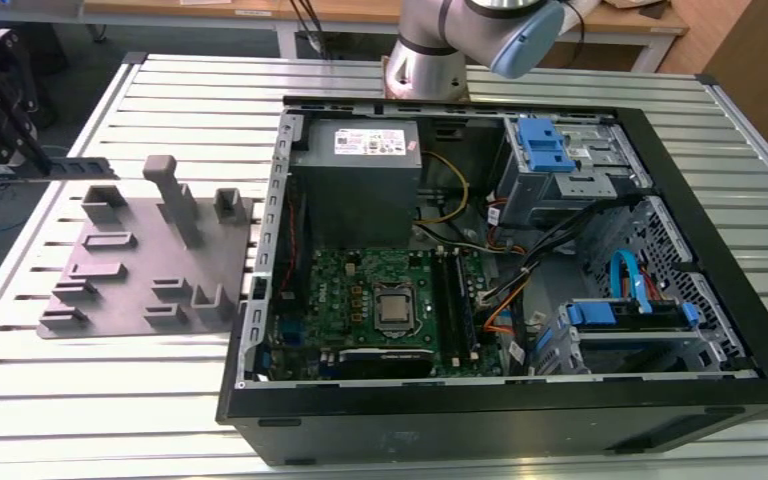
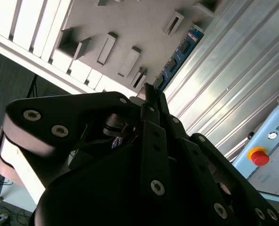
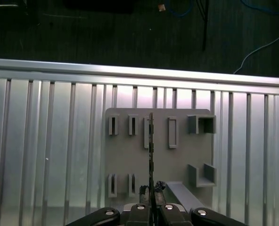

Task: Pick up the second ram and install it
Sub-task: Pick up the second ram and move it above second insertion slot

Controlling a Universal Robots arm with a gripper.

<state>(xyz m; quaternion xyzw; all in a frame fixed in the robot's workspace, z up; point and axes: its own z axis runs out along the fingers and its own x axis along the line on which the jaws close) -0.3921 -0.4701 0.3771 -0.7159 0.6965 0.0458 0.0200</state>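
I read gripper [image 3: 151,192] as clamped on second ram [image 3: 151,150]. Stick is edge-on in first wrist view and projects past fingertips. Beneath it: grey slotted holder plate [image 3: 130,160] on ribbed metal worktop [image 3: 45,141]. Exterior view: ram held level over plate, at the exterior view's left. Open computer case [image 1: 704,260] well apart, at the exterior view's right, green motherboard [image 1: 344,290] inside.

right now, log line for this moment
gripper shut on thin blue-green ram stick | over grey slotted holder | not installed
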